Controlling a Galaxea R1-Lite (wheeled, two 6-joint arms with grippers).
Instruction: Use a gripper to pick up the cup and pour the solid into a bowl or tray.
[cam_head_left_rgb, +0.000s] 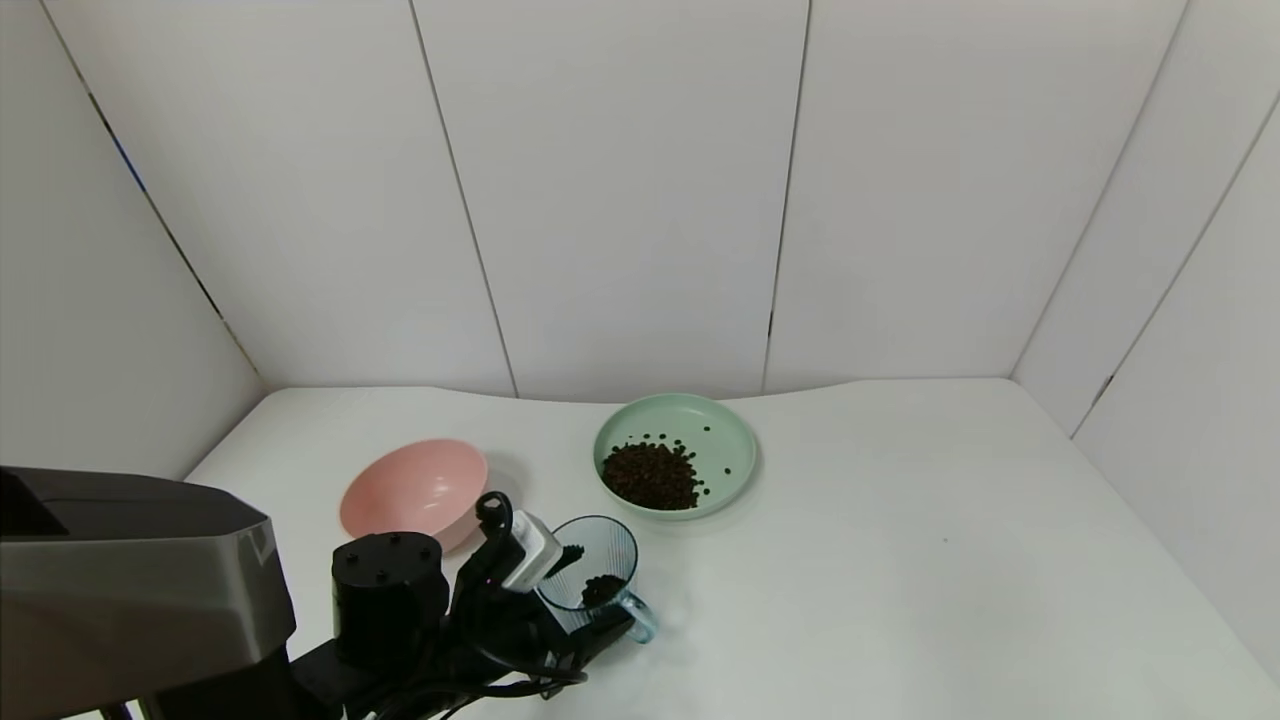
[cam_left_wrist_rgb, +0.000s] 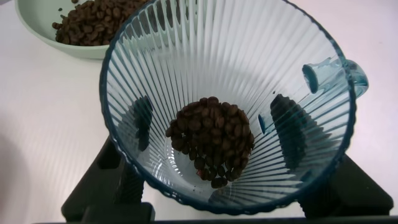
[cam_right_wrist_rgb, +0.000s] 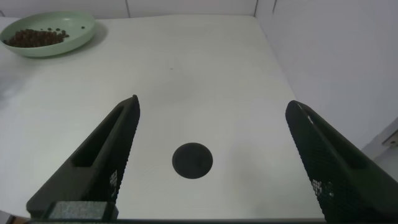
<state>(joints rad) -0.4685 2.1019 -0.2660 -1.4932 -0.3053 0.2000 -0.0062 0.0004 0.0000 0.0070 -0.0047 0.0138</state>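
Observation:
My left gripper (cam_head_left_rgb: 585, 597) is around the transparent blue-grey ribbed cup (cam_head_left_rgb: 600, 548), with one finger on each side of its wall. The cup's blue loop handle (cam_head_left_rgb: 641, 617) points away from the arm. A small heap of dark brown beans (cam_left_wrist_rgb: 211, 140) lies in the cup's bottom. The cup is in front of and to the left of the pale green plate (cam_head_left_rgb: 735, 425). The plate holds a pile of beans (cam_head_left_rgb: 652, 476) and a few scattered ones. My right gripper (cam_right_wrist_rgb: 211, 146) is open and empty over bare table, out of the head view.
A deeper pink bowl (cam_head_left_rgb: 412, 492), empty, stands left of the green plate, just behind my left arm. White walls close off the back and sides of the white table. A dark round spot (cam_right_wrist_rgb: 192, 160) marks the table under my right gripper.

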